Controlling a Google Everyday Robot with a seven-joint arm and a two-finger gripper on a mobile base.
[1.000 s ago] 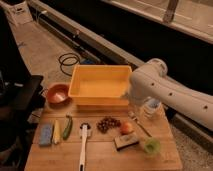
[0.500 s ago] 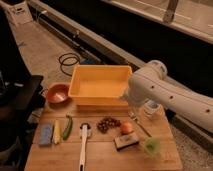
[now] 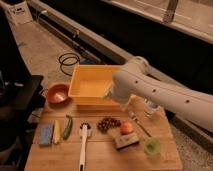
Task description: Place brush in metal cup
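the brush lies flat on the wooden board, its long axis running front to back. its dark head points toward the yellow bin and its white handle nears the board's front edge. a green pepper lies left of the head and grapes lie right. bare board flanks the handle. the gripper hangs over the bin's right front; whether it is open or closed cannot be told.

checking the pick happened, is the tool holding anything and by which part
Not the brush: it lies free on the wooden board, apart from the tool, which hangs over the yellow bin at its right side. Nothing shows in the tool.
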